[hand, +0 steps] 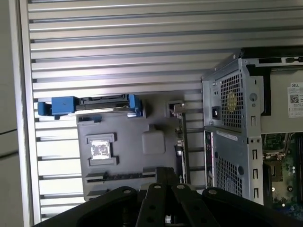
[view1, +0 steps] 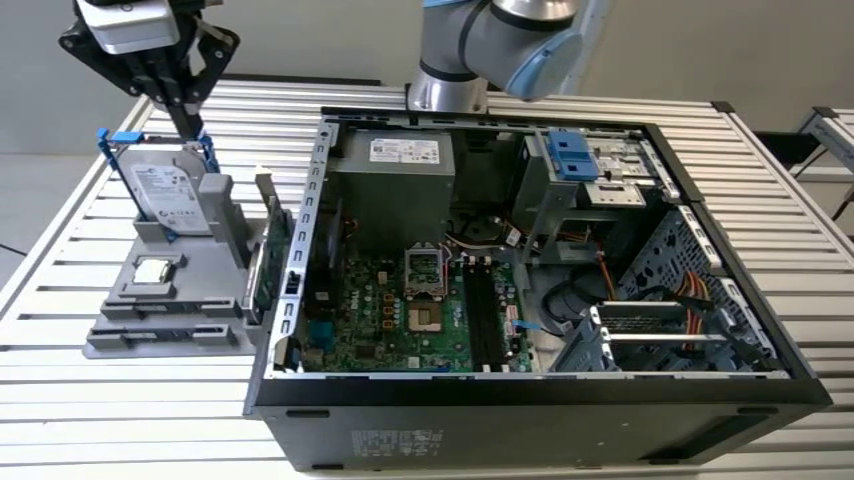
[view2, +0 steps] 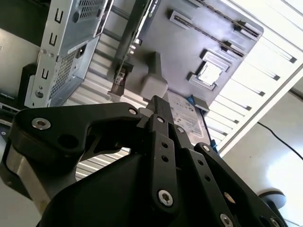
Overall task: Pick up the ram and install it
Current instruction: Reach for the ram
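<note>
My gripper point(view1: 188, 124) hangs shut high over the grey parts holder point(view1: 127, 340) on the exterior view's left, with nothing visible between its black fingers point(view2: 157, 106). It is in front of the upright hard drive point(view1: 171, 195). In the first wrist view the holder's long narrow slot point(hand: 120, 176) lies just beyond my fingertips point(hand: 165, 171) and holds a thin dark strip. That strip is too thin to say whether it is the ram. The open computer case point(view1: 694, 215) lies on the exterior view's right, with black memory slots point(view1: 483, 315) on its green motherboard.
A small silver processor chip point(view1: 156, 269) sits in the holder in front of the drive. A green expansion card point(view1: 274, 265) stands on edge between holder and case. The slatted metal table point(view1: 54, 400) extends around both. The arm's base point(view1: 447, 90) rises behind the case.
</note>
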Robot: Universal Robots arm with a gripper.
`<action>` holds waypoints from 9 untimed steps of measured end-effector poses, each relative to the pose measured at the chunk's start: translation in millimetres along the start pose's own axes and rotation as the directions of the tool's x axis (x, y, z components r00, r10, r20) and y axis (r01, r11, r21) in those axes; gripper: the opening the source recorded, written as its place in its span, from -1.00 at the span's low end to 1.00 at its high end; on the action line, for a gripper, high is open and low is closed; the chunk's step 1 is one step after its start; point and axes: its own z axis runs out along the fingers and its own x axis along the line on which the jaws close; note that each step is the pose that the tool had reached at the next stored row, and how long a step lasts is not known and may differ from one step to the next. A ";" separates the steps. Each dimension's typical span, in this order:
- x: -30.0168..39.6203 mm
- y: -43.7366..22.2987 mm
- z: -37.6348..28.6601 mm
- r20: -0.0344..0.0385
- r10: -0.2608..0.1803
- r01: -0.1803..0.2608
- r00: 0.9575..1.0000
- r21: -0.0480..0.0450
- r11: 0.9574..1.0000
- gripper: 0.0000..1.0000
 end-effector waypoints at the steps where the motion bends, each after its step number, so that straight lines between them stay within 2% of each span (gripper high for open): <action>1: 1.6 -0.2 0.0 0.000 0.000 0.000 1.000 0.000 1.000 -1.00; 9: 15.8 -1.7 -0.4 0.000 0.000 0.000 1.000 0.000 1.000 -1.00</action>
